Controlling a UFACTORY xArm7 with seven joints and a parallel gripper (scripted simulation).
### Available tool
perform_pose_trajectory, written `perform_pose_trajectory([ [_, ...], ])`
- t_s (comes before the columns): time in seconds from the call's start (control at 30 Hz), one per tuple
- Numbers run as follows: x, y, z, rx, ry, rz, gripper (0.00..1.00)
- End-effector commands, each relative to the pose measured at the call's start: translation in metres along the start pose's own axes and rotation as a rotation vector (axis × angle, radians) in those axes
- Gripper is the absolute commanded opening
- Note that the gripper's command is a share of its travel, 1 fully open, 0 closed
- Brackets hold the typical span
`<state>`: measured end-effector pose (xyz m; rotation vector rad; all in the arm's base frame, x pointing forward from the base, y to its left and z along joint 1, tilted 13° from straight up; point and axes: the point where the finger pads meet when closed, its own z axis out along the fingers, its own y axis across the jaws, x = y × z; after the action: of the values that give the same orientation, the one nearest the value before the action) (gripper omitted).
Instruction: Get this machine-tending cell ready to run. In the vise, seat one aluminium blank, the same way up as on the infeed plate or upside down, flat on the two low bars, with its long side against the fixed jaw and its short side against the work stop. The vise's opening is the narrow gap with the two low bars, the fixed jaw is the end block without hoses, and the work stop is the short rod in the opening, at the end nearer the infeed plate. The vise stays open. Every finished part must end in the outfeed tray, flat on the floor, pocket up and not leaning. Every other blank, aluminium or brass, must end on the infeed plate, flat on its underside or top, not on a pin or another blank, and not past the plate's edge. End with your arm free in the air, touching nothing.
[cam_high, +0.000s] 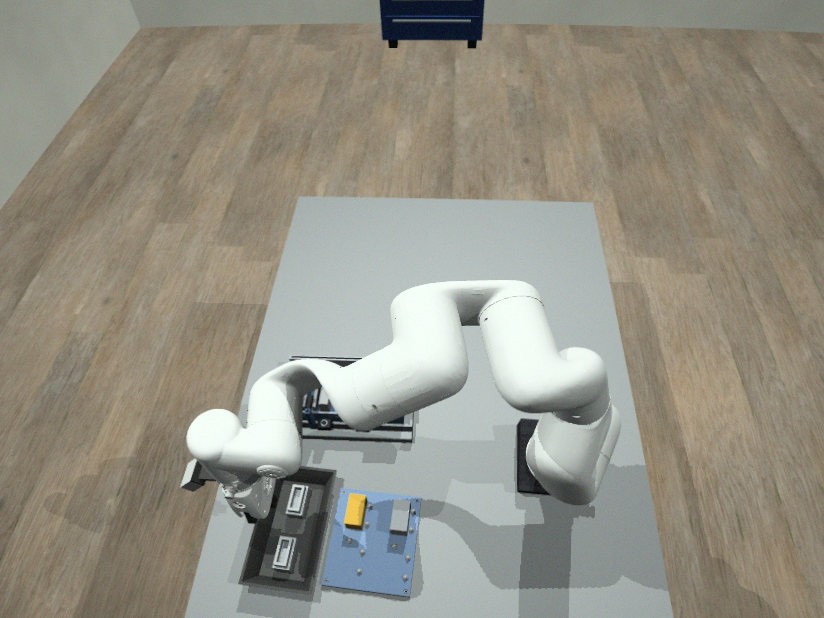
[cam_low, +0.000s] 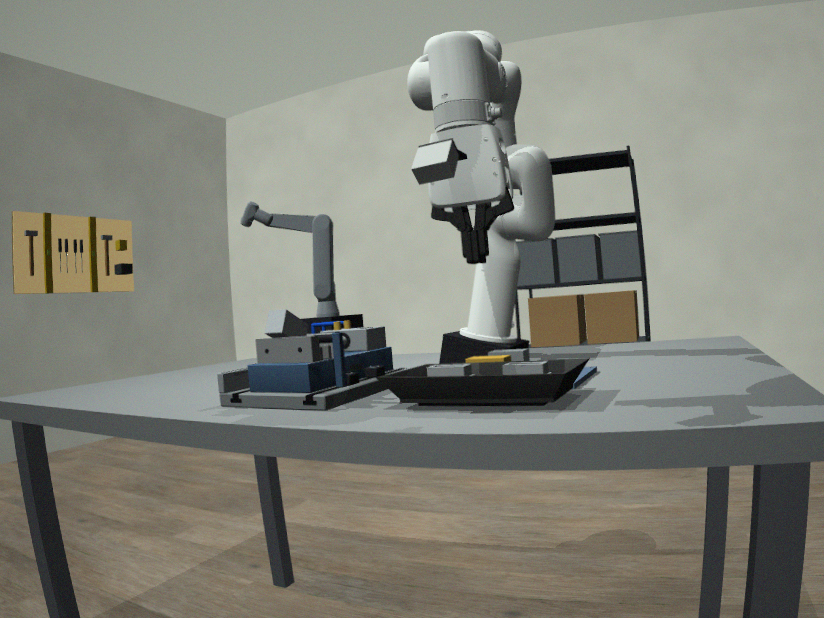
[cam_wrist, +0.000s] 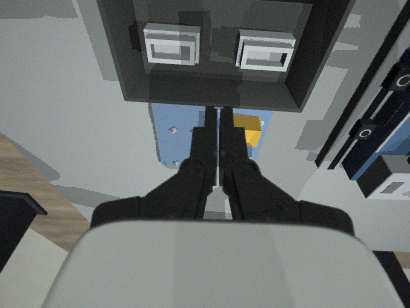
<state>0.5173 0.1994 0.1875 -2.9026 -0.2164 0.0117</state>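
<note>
My gripper (cam_low: 474, 259) (cam_wrist: 218, 124) is shut and empty, high above the outfeed tray (cam_high: 320, 532) (cam_low: 479, 392) (cam_wrist: 150, 91). Two finished parts lie apart in the tray, pockets up: one nearer the vise (cam_high: 296, 499) (cam_low: 448, 369) (cam_wrist: 265, 59), one farther (cam_high: 284, 552) (cam_low: 525, 367) (cam_wrist: 172, 50). A brass blank (cam_high: 354, 510) (cam_low: 487, 359) (cam_wrist: 247, 122) and an aluminium blank (cam_high: 400, 516) (cam_low: 509, 354) lie on the blue infeed plate (cam_high: 386, 565) (cam_wrist: 165, 117), close to pins. The vise (cam_low: 279, 377) is partly behind my arm in the top view; its bars and any seated blank are hidden.
A tilted grey block (cam_low: 279, 323) shows above the vise's near jaw; I cannot tell what it is. The vise stands on a slotted base plate (cam_low: 279, 399) beside the tray. A smaller grey robot arm (cam_low: 322, 259) stands behind the vise. Several pins (cam_high: 358, 572) rise from the plate.
</note>
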Motion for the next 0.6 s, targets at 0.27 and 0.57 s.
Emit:
perform_pose_trajectory([
  [0.27, 0.001, 0.0, -0.006, 0.0, 0.004, 0.0, 0.0],
  [0.57, 0.012, 0.09, -0.007, -0.002, 0.005, 0.001, 0.0],
])
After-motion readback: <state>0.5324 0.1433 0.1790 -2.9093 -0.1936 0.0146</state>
